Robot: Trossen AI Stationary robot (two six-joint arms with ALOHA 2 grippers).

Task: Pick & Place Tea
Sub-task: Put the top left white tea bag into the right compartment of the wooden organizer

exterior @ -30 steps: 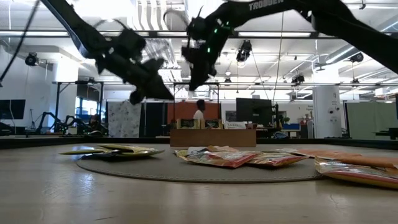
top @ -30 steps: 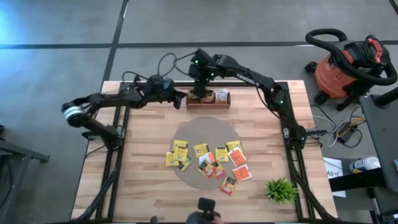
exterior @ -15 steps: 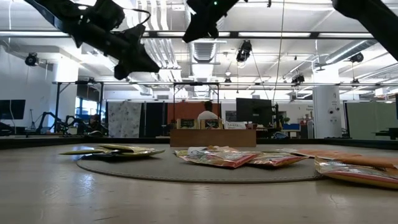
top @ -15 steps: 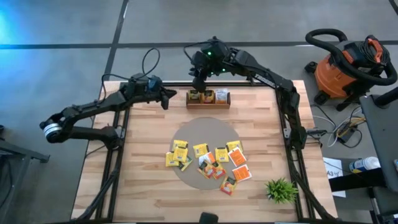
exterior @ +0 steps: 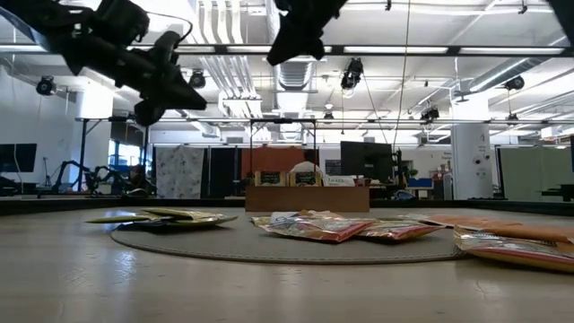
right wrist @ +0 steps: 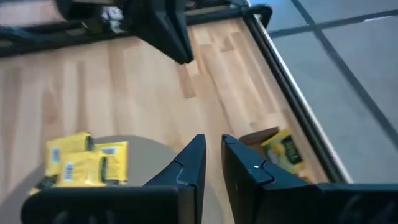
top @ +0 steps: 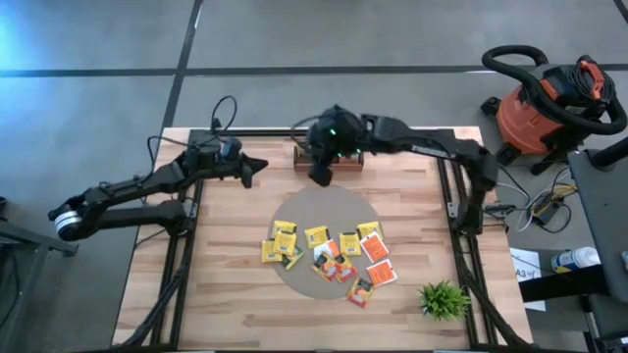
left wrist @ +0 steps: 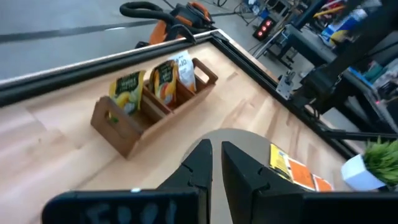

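Several tea packets (top: 329, 253), yellow, orange-red and white, lie flat on a round grey mat (top: 324, 206) in the table's middle. The wooden tray (left wrist: 155, 102) at the far edge holds three packets standing upright: a yellow one (left wrist: 129, 90), a yellow-orange one (left wrist: 163, 81) and a white one (left wrist: 184, 67). My right gripper (top: 319, 176) hangs high between tray and mat, shut and empty. My left gripper (top: 257, 169) hovers left of the tray, shut and empty.
A small green plant (top: 442, 299) stands at the near right corner. A red shop vacuum (top: 549, 98) sits on the floor beyond the table's right edge. Bare wood lies left of the mat (top: 216, 255).
My right gripper has risen from the tray's left compartment and come toward the near edge, now over the gap between tray and mat. My left gripper has drawn back toward the table's left edge and risen a little. The packets have stayed where they were.
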